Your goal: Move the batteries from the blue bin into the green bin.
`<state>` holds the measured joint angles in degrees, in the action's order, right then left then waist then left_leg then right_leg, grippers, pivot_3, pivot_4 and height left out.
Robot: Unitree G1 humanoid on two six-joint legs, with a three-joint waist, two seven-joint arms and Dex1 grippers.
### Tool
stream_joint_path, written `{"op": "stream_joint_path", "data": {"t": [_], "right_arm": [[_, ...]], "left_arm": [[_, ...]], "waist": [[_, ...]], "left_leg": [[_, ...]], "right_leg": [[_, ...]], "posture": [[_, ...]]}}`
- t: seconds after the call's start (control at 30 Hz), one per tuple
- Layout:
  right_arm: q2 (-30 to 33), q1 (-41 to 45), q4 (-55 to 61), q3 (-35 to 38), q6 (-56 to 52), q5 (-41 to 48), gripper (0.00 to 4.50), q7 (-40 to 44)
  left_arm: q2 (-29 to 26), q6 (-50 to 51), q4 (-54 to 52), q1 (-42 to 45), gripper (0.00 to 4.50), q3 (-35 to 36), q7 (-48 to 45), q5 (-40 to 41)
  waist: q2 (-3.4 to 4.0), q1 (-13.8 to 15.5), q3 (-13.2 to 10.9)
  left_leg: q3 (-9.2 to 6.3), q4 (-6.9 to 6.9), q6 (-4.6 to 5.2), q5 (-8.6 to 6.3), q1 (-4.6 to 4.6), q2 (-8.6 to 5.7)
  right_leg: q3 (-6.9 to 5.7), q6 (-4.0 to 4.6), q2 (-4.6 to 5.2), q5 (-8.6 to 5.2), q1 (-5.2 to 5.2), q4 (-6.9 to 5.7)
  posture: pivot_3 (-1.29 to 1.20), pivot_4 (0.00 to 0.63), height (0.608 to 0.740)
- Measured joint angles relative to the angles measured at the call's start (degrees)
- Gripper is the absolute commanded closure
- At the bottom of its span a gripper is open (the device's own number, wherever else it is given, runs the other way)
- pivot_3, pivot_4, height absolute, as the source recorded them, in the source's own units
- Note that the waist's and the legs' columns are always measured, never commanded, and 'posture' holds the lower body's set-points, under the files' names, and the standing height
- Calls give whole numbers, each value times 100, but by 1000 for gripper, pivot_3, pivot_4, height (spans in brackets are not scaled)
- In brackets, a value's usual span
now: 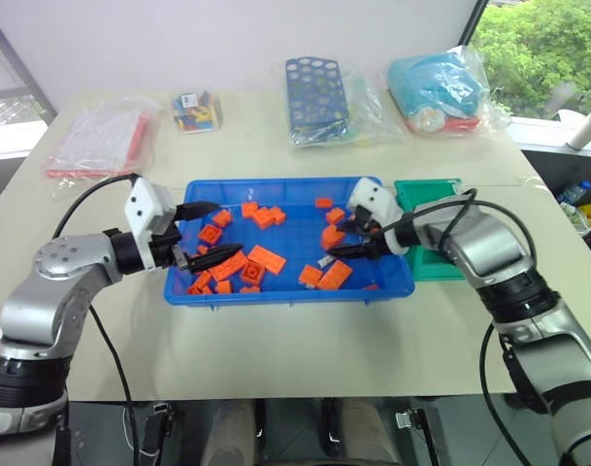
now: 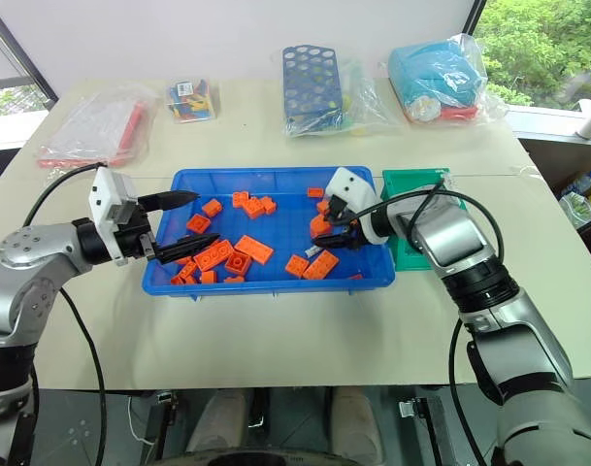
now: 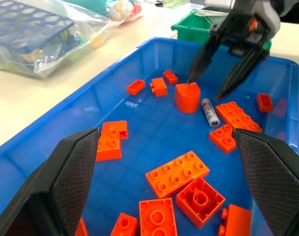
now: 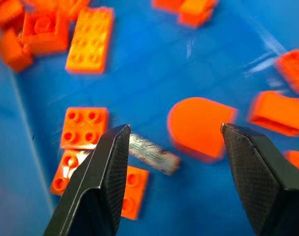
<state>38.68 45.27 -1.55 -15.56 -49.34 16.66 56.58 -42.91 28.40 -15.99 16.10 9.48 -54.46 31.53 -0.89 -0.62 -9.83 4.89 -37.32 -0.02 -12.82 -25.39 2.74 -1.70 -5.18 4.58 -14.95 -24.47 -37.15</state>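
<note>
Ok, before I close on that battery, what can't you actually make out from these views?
- Inside of the green bin: head views, hidden by the right arm and the bin's own wall, so its contents are unknown.
- One end of the battery: right wrist view, covered by a finger.
- Other batteries in the blue bin: none evident; orange blocks could cover some.
- Battery label: blurred.

A beige table (image 1: 276,359) stands against a white wall (image 1: 227,39), with a window (image 1: 542,49) showing green trees.

Right tool (image 4: 171,142) open above blue bin (image 4: 188,64) floor, battery (image 4: 153,154) lying between rounded orange block (image 4: 198,128) and studded orange bricks (image 4: 84,128)
</note>
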Motion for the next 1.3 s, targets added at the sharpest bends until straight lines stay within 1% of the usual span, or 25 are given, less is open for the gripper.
{"op": "stream_joint_path", "data": {"t": [0.07,0.13,0.23,0.37,0.57,0.7,0.83,0.9,1.03,1.07,1.13,1.27,1.3], "right_arm": [[124,69,297,338,-321,290,1490,96],[379,46,705,438,-423,455,1490,285],[605,-170,1093,328,-362,488,1490,515],[592,-323,1113,-116,-196,344,1490,610],[183,-163,205,-745,387,-309,1490,531],[-125,18,-277,-859,613,-546,1490,515],[-309,55,-757,-910,864,-766,1490,509],[-372,85,-983,-913,1019,-871,1490,527],[-408,151,-1153,-915,1165,-1025,1490,593],[-416,151,-1193,-926,1213,-1082,1723,615],[-422,151,-1217,-960,1291,-1144,2339,668],[-435,134,-1194,-986,1337,-1209,4402,710],[-446,126,-1186,-986,1336,-1209,4467,717]], "left_arm": [[-37,4,0,-15,0,43,2,18],[-60,5,5,5,0,45,1,25],[-66,4,33,71,0,38,-7,24],[-62,0,136,263,0,-4,-37,21],[-45,-6,176,393,0,-206,-163,20],[-47,-3,138,348,0,-208,-189,24],[-51,63,-74,104,0,-242,-240,64],[-72,113,-227,-61,0,-285,-292,98],[-75,134,-290,-83,0,-352,-298,127],[-74,134,-290,-80,0,-352,-293,137],[-74,134,-289,-62,0,-353,-286,149],[-72,131,-282,-40,0,-357,-284,150],[-71,129,-269,-24,0,-359,-286,150]], "waist": [[0,-2,0],[0,1,0],[-3,-3,2],[-3,-11,2],[-3,-10,2],[-4,-11,2],[-3,-2,2],[-3,-6,2],[-3,-4,2],[-3,-7,2],[-3,-9,2],[-3,-7,2],[-3,-6,2]], "left_leg": [[-3,1,0,0,1,1],[-5,2,0,0,1,1],[-5,0,0,0,2,1],[-4,-1,0,0,2,0],[4,-1,0,0,0,-2],[4,-2,0,0,1,-2],[5,-2,0,0,0,-2],[5,-2,0,0,1,-2],[3,-3,-1,0,2,-2],[3,-3,-1,0,1,-2],[3,-2,-1,0,2,-2],[3,-3,-1,0,2,-2],[3,-3,-1,0,2,-2]], "right_leg": [[0,0,-1,0,0,0],[0,0,0,0,0,1],[-1,1,0,0,2,2],[0,1,-1,0,0,0],[0,0,-2,0,-1,0],[-1,0,-2,0,0,-1],[-1,0,-1,0,0,0],[0,0,-1,0,1,-1],[-1,0,-2,0,1,-3],[-1,0,-2,0,1,-3],[-1,0,-2,0,1,-3],[-1,0,-2,0,2,-3],[-1,0,-2,0,2,-3]], "posture": [[0,150,737],[0,150,737],[0,150,737],[0,150,737],[0,150,737],[0,150,737],[0,150,737],[0,150,737],[0,150,737],[0,150,737],[0,150,737],[0,150,737],[0,150,737]]}}
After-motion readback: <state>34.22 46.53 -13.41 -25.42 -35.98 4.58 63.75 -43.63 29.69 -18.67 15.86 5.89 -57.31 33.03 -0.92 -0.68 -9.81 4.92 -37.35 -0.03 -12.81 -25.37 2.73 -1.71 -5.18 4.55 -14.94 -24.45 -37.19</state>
